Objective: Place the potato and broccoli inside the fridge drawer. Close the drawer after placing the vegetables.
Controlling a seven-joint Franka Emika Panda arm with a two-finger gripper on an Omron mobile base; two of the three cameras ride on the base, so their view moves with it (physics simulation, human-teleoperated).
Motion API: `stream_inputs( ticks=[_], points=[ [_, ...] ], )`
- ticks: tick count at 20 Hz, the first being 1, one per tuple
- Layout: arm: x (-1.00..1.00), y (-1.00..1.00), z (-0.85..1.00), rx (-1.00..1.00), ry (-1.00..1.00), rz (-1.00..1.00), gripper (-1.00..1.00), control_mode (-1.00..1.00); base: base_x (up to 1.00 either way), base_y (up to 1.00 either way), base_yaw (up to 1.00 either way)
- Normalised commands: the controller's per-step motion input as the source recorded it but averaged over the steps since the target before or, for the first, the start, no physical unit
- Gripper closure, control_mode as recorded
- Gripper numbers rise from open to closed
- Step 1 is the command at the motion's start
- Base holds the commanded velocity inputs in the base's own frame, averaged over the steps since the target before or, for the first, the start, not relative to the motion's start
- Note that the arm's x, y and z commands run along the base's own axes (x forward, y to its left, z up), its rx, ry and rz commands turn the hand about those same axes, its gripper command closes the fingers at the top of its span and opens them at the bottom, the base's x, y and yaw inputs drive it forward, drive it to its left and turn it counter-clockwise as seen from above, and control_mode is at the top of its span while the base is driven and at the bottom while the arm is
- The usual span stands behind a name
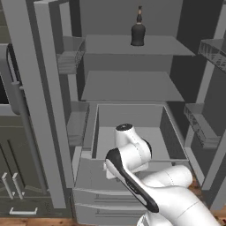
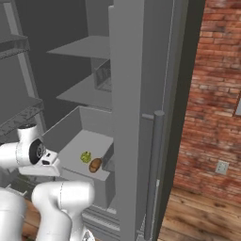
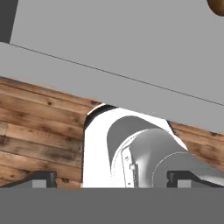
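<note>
Your two-finger claw (image 3: 111, 179) hung spread open and empty over the low front of the deep light-grey fridge drawer (image 2: 70, 129). Inside it, the tiny green broccoli floret (image 2: 85, 156) and brown potato (image 2: 95, 165) lay side by side; the left base view hid them behind your arm.

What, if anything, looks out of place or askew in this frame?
Nothing looks spilled or damaged. The broccoli and potato lie side by side inside the fridge drawer, which stands pulled out. The gripper is open and empty, over the wooden floor in front of the drawer. A dark bottle stands upright on the top shelf.
</note>
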Motion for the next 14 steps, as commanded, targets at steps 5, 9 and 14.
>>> stream_inputs(
  ticks=[5,9,14],
  points=[
    [0.43,0.0,-0.17,0.0,-0.11,0.0,-1.0,-1.0,0.0,0.0,0.0],
    [0.53,0.0,0.01,0.0,-0.11,0.01,-1.0,-1.0,0.0,0.0,0.0],
    [0.56,0.0,0.29,0.0,-0.02,0.02,-1.0,-1.0,0.0,0.0,0.0]
  ],
)
